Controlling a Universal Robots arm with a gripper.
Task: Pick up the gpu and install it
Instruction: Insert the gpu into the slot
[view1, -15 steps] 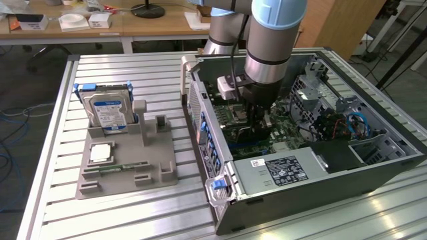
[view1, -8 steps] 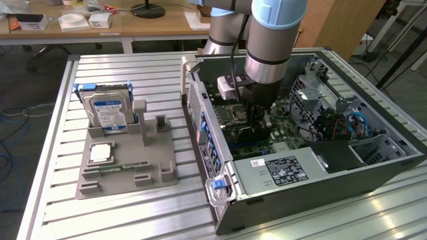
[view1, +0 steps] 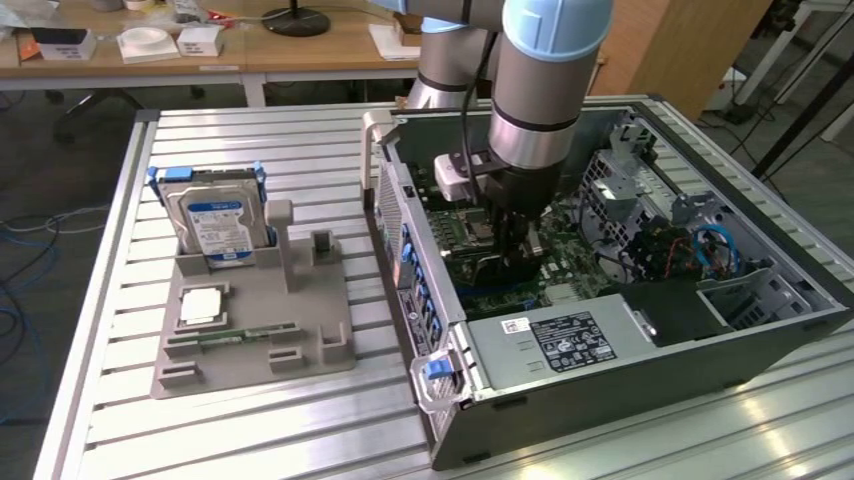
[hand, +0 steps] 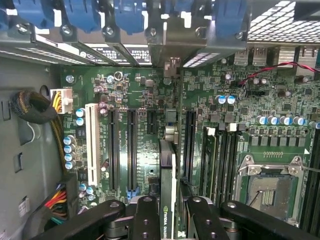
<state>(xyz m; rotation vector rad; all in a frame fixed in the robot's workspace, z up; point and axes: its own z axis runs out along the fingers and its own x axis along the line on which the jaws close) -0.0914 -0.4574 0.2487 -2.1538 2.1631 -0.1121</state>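
Gripper (hand: 168, 212) clamped on gpu (hand: 168, 175), edge-on, long axis parallel to motherboard (hand: 145, 145) slots.

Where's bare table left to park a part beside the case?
Free: slatted table in front of the grey fixture tray, and the strip behind the hard drive. Crowded: inside the open PC case, where the gripper holds the gpu over the motherboard.

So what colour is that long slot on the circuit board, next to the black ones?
White, seen best in the wrist view.
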